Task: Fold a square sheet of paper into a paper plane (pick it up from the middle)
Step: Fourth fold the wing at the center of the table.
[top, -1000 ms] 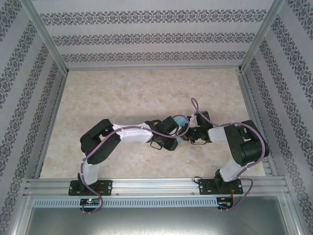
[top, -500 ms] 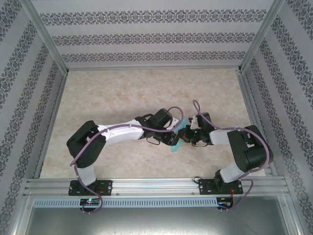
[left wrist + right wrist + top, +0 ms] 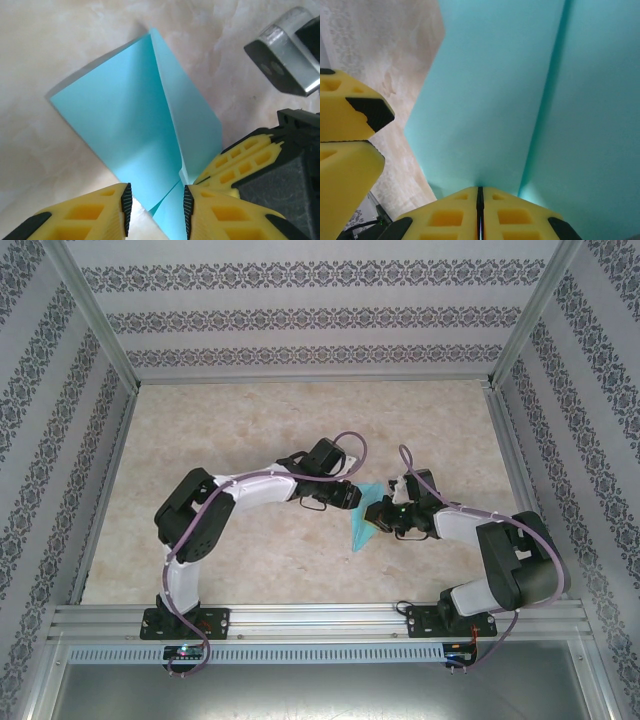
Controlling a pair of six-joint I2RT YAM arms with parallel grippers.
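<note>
Between my two arms, just near of the middle of the beige marbled tabletop, sits the folded sheet of thin turquoise-blue paper. From the overhead camera it reads as a slender wedge, its point aimed at the near edge of the table. A long crease runs down its middle, with a flat panel spreading to either side.

The right gripper has its yellow fingers pressed together on the paper's edge, right at the end of the crease, with the sheet fanning away from them.

The left gripper comes in from the opposite side. Its black-padded yellow fingers stand partly apart, the narrow end of the paper showing in the gap between them, and neither pad is pressed against it. The two grippers are close together, almost nose to nose over the sheet.
</note>
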